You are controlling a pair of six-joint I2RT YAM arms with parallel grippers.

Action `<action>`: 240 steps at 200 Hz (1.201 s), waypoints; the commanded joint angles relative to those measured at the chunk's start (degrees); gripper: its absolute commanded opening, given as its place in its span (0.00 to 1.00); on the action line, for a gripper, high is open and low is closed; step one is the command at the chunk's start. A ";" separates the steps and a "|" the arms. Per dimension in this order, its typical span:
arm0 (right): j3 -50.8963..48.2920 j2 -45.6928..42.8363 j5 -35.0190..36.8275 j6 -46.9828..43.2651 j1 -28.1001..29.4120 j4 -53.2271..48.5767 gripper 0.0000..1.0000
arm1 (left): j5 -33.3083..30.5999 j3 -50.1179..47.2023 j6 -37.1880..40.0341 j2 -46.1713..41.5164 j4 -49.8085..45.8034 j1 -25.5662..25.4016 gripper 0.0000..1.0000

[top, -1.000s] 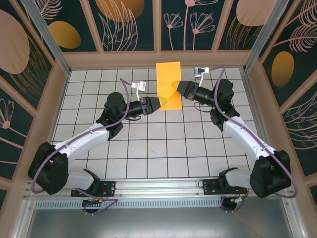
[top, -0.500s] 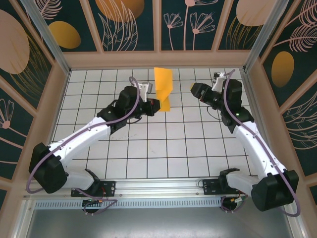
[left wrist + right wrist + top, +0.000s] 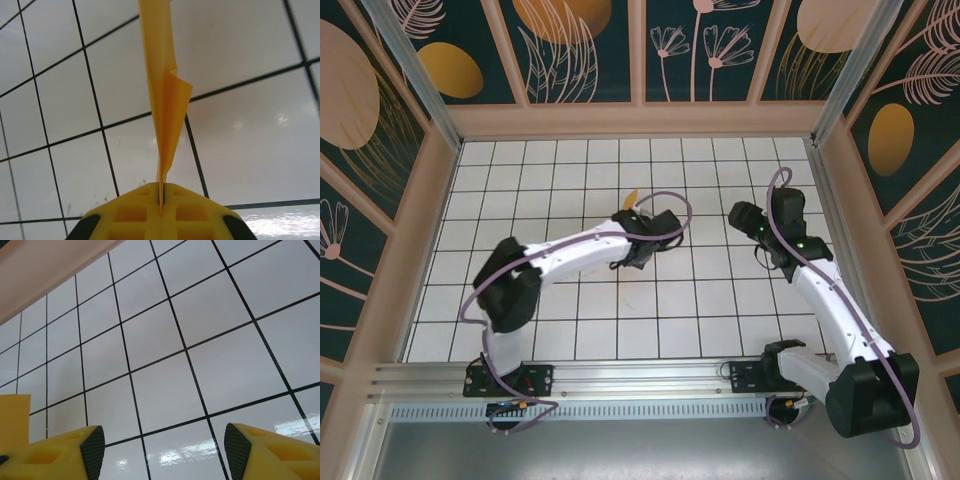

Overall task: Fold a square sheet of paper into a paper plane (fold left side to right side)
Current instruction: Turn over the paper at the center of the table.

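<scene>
Where both arms are bolted at the near edge of the table [image 3: 700, 310], the left arm [image 3: 570, 247] doubles back on itself: it climbs a short way to an elbow toward the left edge, then runs rightward in one long reach to about the table's middle. The right arm [image 3: 830, 300] goes from its base by the near right corner up along the right side and bends inward at the wrist, so the right gripper [image 3: 738, 215] faces left toward the middle, well apart from the left gripper [image 3: 636, 208]. Seen from the right wrist, that pincer's two yellow fingers [image 3: 60, 455] stand wide apart, with bare grid tiles showing between them and nothing held. Seen from the left wrist, the other pincer's yellow fingers [image 3: 130, 215] are pressed flat together, clamping the near end of the orange sheet of paper [image 3: 167, 100]. The sheet is lifted off the tiles and turned edge-on to that camera, a thin upright strip whose long axis runs straight out from the fingertips and off the top of the view; partway along, one layer curls away to the right. From above, a small orange sliver pokes out just past the left gripper, pointing toward the far edge, a little beyond the table's middle.
</scene>
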 commanded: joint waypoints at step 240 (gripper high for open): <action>8.11 28.49 -11.43 7.95 15.41 11.67 0.72 | 42.01 -28.52 0.77 -25.76 50.36 24.23 0.77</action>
